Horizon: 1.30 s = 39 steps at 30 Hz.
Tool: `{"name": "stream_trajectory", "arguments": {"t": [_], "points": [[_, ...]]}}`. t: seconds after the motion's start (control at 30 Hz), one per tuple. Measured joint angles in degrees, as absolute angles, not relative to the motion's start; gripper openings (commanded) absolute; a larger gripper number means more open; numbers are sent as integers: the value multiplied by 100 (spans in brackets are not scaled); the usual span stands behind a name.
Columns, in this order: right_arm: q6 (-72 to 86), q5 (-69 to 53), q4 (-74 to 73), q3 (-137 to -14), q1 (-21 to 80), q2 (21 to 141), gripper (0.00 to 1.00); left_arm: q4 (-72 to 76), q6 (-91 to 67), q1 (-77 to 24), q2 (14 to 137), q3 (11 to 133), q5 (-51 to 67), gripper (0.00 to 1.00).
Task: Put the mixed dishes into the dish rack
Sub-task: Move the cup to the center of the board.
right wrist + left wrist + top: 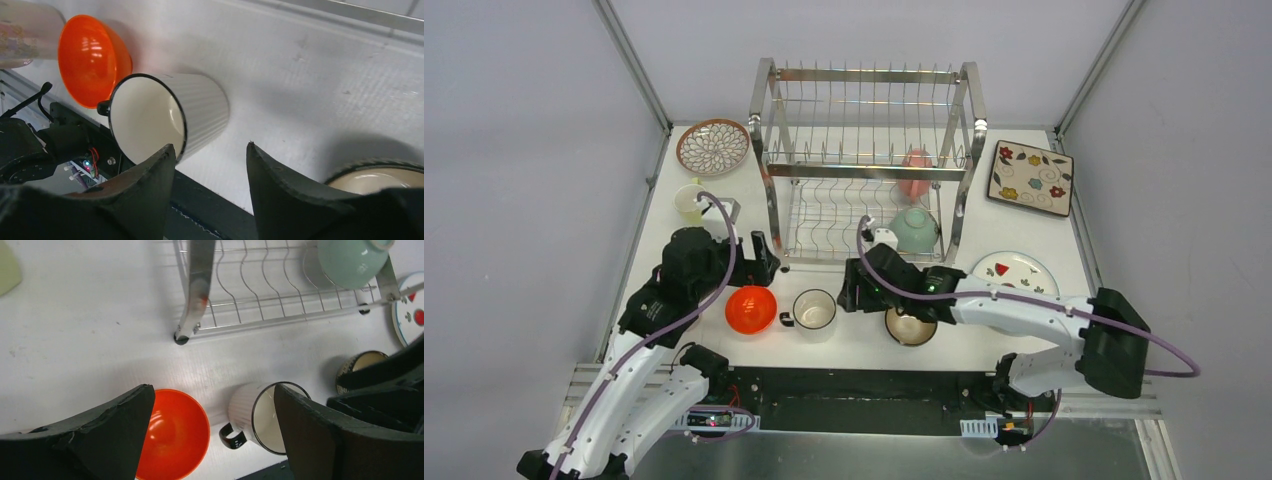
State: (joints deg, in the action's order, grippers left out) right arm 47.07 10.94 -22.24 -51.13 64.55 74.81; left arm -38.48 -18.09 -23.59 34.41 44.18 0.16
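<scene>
Along the tabletop's near edge: glossy orange bowl (751,309), ribbed white mug (814,310), brown bowl (911,327), none racked. Left gripper (212,392) wide open above orange bowl and mug; right gripper (209,150) jaws apart, empty, beside the mug. Steel wire dish rack (864,172) mid far edge. Likely pick approach; next: drop onto one rim.

Rack (864,171) back centre. In its right side I see a pink cup (915,172) and, on the lower tier, a mint bowl (914,230). Petal plate (713,146) left of rack, floral plate (1030,178) right, strawberry plate (1016,270) nearer me. Front row: orange bowl (751,309), mug (814,310), brown bowl (911,327). My left gripper (759,262) is by the front-left post, my right gripper (852,290) between mug and brown bowl.
</scene>
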Motion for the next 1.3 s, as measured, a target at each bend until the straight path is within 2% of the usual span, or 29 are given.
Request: {"name": "stream_trajectory", "arguments": {"t": [0.4,0.73,0.83,1.07,1.2,1.3], "points": [[4709,952,-1848,-5612,6726,8597,49,-3800,-1302,-2359,3938,4418,1420,77],[4703,1155,-2086,-5739,6729,8630,33,-3555,-1133,-2359,4272,4412,2480,60],[4700,1162,-2086,-5778,6729,8687,28,-3516,-1070,-2359,4394,4412,2679,59],[4580,1247,-2128,-5894,6740,8722,7,-3387,-908,-2359,4427,4379,3046,54],[4484,1332,-2182,-5918,6735,8715,0,-3251,-762,-2359,4351,4185,3205,54],[4399,1415,-2283,-5918,6722,8676,0,-3177,-701,-2368,4401,4084,3310,53]]}}
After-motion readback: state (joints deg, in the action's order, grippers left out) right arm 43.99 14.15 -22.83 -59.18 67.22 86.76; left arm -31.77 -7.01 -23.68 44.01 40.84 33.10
